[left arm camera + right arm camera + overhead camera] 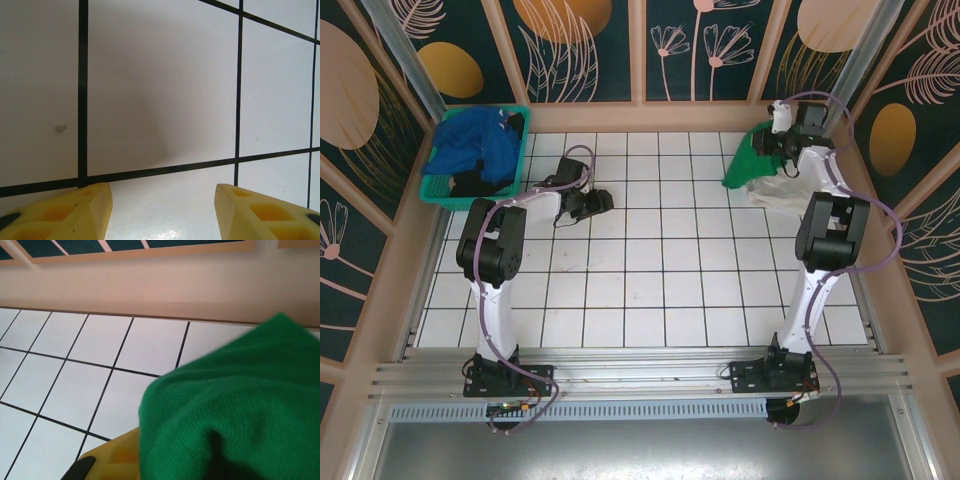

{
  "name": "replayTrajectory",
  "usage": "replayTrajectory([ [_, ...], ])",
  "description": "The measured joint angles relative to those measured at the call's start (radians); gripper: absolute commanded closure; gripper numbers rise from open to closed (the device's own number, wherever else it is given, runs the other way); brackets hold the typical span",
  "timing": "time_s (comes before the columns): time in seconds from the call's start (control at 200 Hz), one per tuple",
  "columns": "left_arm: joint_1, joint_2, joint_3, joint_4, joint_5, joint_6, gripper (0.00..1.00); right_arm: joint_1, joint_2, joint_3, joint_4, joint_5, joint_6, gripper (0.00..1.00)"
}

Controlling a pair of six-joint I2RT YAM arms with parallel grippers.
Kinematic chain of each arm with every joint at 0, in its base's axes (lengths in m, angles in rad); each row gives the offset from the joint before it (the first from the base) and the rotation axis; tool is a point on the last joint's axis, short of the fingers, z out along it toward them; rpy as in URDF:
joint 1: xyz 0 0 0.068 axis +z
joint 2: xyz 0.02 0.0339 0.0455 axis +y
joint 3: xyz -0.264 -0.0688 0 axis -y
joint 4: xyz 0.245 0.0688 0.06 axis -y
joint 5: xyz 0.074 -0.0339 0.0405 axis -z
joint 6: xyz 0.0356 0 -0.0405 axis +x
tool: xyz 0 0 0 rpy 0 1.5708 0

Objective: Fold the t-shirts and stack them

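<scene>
The right gripper [765, 145] is pinched shut on a fold of the green t-shirt [742, 165]. The shirt hangs from it in a peak and its lower edge reaches the white tiled table [660, 260]. In the wrist view the green cloth drapes over one yellow finger [115, 460] and hides the fingertips. A crumpled cream-white t-shirt [772, 190] lies on the table touching the green one's lower edge. Both shirts sit along the back of the table, well apart from the teal basket [525, 120], on the opposite side.

The left gripper [162, 200] has its yellow fingers spread with nothing between them, low over bare tiles near the basket on its right side. A blue t-shirt [475, 145] lies heaped inside the basket.
</scene>
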Motion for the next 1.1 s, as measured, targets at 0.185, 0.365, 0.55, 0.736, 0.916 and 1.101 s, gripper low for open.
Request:
replayTrajectory([
  [0.185,0.000,0.000,0.004,-0.008,0.000,0.000,0.43,-0.112,0.061,0.010,0.022,-0.008,-0.032,1.00],
  [0.365,0.000,0.000,0.009,-0.017,-0.008,0.006,0.43,-0.284,0.266,0.229,-0.071,-0.053,-0.049,1.00],
  [0.55,-0.001,0.006,0.019,-0.031,-0.011,0.008,0.43,-0.316,0.348,0.410,-0.205,-0.086,-0.095,0.89],
  [0.736,-0.001,0.006,0.019,-0.031,-0.011,0.008,0.43,-0.301,0.348,0.428,-0.239,-0.058,-0.078,0.40],
  [0.916,-0.001,0.006,0.019,-0.030,-0.011,0.008,0.43,-0.298,0.323,0.377,-0.225,0.075,-0.011,0.37],
  [1.101,-0.001,0.005,0.018,-0.029,-0.010,0.008,0.42,-0.260,0.177,0.187,-0.156,0.264,0.080,0.35],
])
